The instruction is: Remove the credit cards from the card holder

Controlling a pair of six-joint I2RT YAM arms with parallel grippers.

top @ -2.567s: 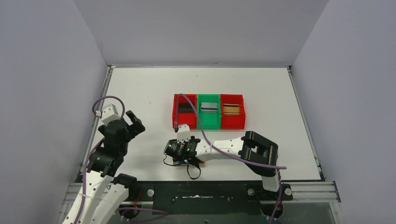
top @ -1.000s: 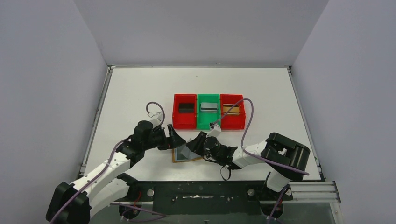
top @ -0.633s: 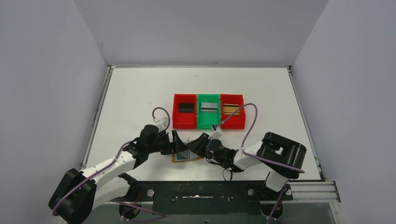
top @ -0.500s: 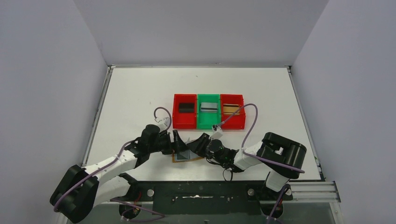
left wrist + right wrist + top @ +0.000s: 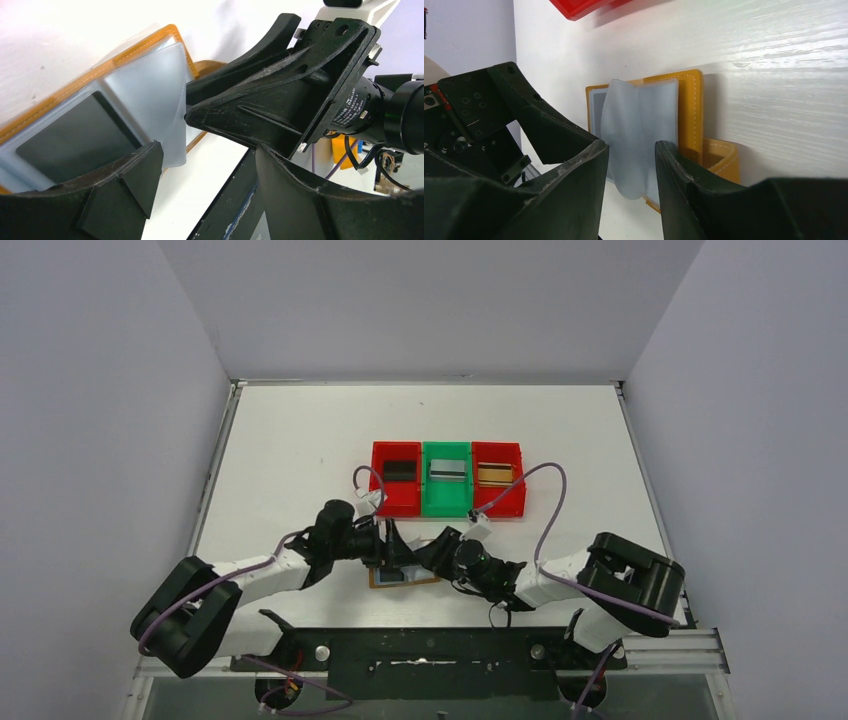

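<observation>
the card holder (image 5: 404,577) lies open on the worktop (image 5: 300,440), close to its near edge. left claw (image 5: 392,546) and right claw (image 5: 427,552) meet just above it, each with fingers apart. the credit cards (image 5: 399,470) sit in the far bins (image 5: 446,508).

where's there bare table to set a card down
Bare table behind the bins up to its far edge, plus the strips left and right of them. Crowded: near middle, where the left tool and right tool meet over the card holder.
</observation>
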